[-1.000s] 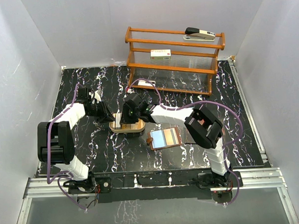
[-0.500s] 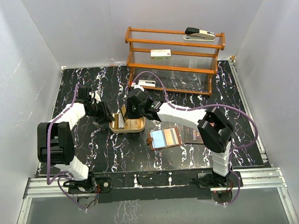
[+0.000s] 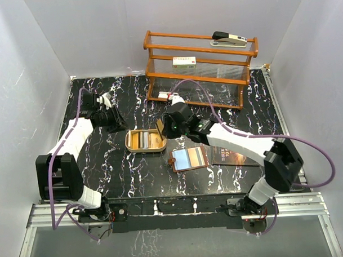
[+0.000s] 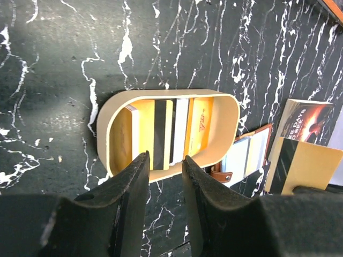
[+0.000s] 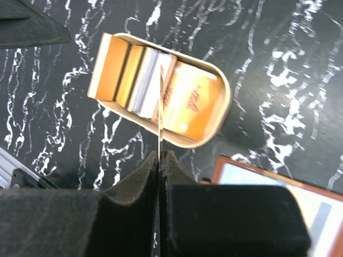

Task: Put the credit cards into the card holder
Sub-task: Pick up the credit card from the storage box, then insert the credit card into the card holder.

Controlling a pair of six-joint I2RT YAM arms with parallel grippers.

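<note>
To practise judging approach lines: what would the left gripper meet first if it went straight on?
Likely the tan tray, near its rim, or the credit cards in it; the left gripper aims there, depth unclear.

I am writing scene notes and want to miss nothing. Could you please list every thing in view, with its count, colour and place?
table: one, black marble with white veins, under everything
rack: one, orange-brown wood, back of table
stapler: one, black and grey, on top of rack
box: one, white, middle shelf of rack
tray: one, tan, table centre
cards: several, gold, white and dark-striped, overlapping in tray
card: one, gold with dark stripe, held over tray
wallet: one, brown, open, right of tray
book: one, dark, right of wallet
left end effector: open, empty, left of tray
right end effector: shut on card
</note>
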